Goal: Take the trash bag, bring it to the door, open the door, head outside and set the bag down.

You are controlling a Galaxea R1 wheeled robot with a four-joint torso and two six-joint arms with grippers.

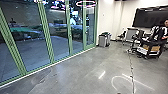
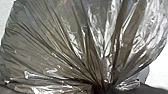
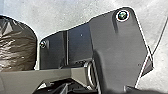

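Left gripper (image 2: 98,88): clamped on gathered neck of trash bag (image 2: 57,42); pleats converge there, long axis indeterminable. Right gripper: state indeterminable. Glazed partition (image 1: 47,32): head view, upper left.

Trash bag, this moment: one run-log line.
bag: folds drawn together, likely held | robot: indoors | green-framed glass panels: left | bin: near panels' far end | person: far right

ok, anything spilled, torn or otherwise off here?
Nothing stands out. The trash bag is creased and bunched together, with no tear I can see. The pale streaks on the floor look like glare, not a spill.
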